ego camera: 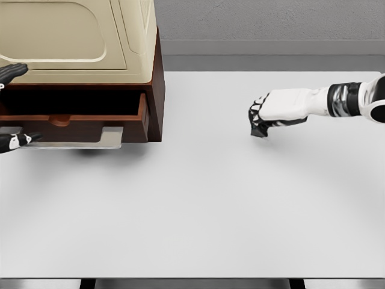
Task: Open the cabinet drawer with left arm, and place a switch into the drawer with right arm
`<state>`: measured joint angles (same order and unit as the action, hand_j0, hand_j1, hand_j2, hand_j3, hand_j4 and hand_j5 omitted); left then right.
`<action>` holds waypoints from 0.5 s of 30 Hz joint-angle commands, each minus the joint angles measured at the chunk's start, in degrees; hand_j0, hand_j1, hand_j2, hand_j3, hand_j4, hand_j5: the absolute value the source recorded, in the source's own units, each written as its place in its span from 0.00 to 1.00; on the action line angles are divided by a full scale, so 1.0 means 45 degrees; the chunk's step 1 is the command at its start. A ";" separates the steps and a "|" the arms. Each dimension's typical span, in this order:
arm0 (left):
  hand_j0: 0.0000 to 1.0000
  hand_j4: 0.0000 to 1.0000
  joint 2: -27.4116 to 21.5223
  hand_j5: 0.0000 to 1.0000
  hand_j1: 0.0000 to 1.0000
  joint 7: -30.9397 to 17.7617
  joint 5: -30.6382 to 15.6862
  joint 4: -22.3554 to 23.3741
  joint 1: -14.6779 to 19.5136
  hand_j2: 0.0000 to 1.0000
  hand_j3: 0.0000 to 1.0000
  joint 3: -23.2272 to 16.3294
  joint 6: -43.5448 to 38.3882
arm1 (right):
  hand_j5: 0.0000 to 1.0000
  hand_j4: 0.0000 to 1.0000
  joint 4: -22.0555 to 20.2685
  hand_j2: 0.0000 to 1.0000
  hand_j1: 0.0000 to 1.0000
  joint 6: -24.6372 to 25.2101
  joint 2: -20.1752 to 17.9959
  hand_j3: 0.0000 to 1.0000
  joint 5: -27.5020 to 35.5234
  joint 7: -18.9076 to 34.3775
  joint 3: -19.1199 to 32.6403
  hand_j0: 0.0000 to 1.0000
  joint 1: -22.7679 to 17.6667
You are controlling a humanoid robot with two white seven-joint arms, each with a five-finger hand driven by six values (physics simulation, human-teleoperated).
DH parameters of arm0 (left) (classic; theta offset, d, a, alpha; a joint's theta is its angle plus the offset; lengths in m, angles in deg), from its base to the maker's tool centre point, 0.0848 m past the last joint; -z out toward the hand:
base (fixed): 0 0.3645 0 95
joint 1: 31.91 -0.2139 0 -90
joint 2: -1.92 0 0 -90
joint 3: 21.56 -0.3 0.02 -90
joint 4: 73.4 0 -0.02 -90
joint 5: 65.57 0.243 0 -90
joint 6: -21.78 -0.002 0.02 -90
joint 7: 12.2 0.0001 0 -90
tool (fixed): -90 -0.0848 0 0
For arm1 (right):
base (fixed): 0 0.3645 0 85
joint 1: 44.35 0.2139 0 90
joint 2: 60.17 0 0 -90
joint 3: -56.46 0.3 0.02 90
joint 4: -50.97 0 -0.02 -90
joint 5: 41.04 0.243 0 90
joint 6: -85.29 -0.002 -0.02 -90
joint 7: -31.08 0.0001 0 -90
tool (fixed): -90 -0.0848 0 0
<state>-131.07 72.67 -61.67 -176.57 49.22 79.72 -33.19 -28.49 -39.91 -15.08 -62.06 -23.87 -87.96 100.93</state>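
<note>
Reaching in from the picture's right edge, the right hand (271,114) hangs palm-down over the white table (192,211), its white back toward the camera and its dark fingers (260,125) curled downward. Under those fingertips sits a small dark shape above the tabletop; it may be the switch, yet it blends with the black fingers, so I cannot tell whether the fingers are gripping something or simply curled on themselves. No separate switch can be made out elsewhere on the table.

Across the table, well apart from that hand, stands the cabinet (153,90), dark red-brown wood with a cream-coloured top part carrying raised panels. Its drawer (90,123) is pulled out toward the camera, the dark cavity showing above its front board, and a rounded wooden knob (60,120) sits on that front. A pale grey flat piece (111,137) lies just below the drawer front.

At the far left edge the left hand (13,105) shows only in part: one dark finger up by the cream panel and another dark and white piece down by the drawer's lower edge. These spread bits hold nothing visible.
</note>
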 commanded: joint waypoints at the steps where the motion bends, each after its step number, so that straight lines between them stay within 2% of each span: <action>1: 1.00 1.00 0.0001 1.00 1.00 0.0007 -0.0105 -0.0003 0.0000 1.00 1.00 0.0111 -0.0007 | 0.27 0.27 -0.0429 0.27 0.27 0.0045 0.0037 0.27 0.0452 -0.0012 0.0493 0.27 0.0000; 11: 1.00 1.00 0.0001 1.00 1.00 0.0007 -0.0105 -0.0003 0.0000 1.00 1.00 0.0130 -0.0007 | 0.28 0.28 -0.0507 0.28 0.28 0.0045 0.1775 0.28 0.0511 -0.0012 0.0493 0.28 0.1074; 12: 1.00 1.00 0.0001 1.00 1.00 0.0007 -0.0105 -0.0003 0.0000 1.00 1.00 0.0130 -0.0007 | 0.29 0.29 -0.0760 0.29 0.29 0.0045 0.1893 0.29 0.0511 -0.0012 0.0474 0.29 0.1113; 15: 1.00 1.00 0.0021 1.00 1.00 0.0007 -0.0105 -0.0003 -0.0020 1.00 1.00 0.0130 -0.0007 | 0.29 0.29 -0.2342 0.29 0.29 0.0045 0.1912 0.29 0.0511 -0.0012 0.0435 0.29 0.1230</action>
<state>-130.98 72.67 -61.77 -176.57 49.13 80.30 -33.19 -35.60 -39.93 -7.03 -60.14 -23.83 -85.99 106.74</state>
